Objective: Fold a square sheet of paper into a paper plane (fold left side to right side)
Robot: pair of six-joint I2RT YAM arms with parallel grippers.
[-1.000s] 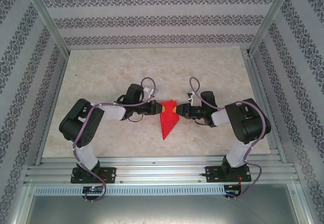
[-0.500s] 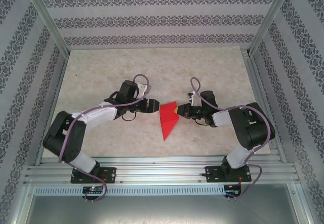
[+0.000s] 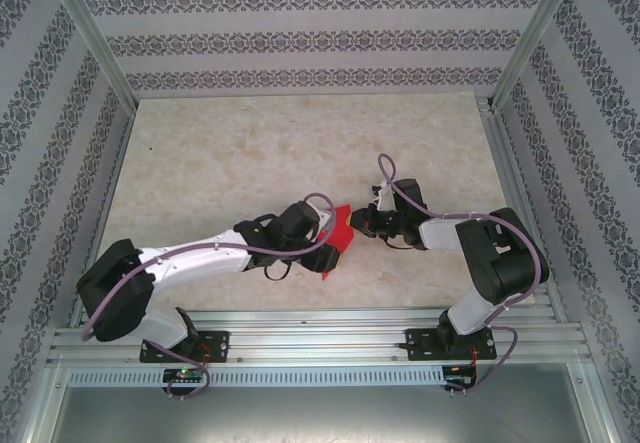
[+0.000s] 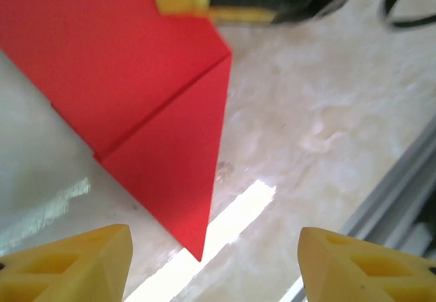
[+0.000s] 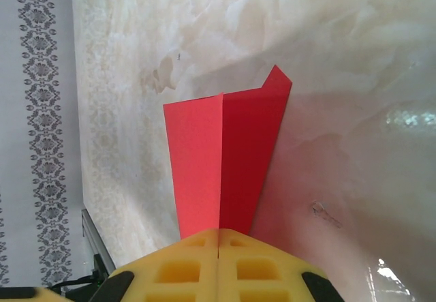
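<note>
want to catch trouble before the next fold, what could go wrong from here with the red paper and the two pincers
1. The right pincer is shut on just one edge of the folded bright red paper sheet; a tug from the other side might swivel it or pull it free.
2. The left pincer is open, with the paper's pointed tip between its fingers. The paper seems to hang above the marble-patterned table, so closing there may crumple the tip or miss it.

Robot lab test cell: marble-look tabletop point(image 3: 200, 153) boxed in by aluminium frame posts point(image 3: 95, 38) and patterned wallpaper panels point(image 3: 300, 23); left arm point(image 3: 200, 258) and right arm point(image 3: 495, 253) bolted to a metal rail point(image 3: 320, 341) at near edge.
</note>
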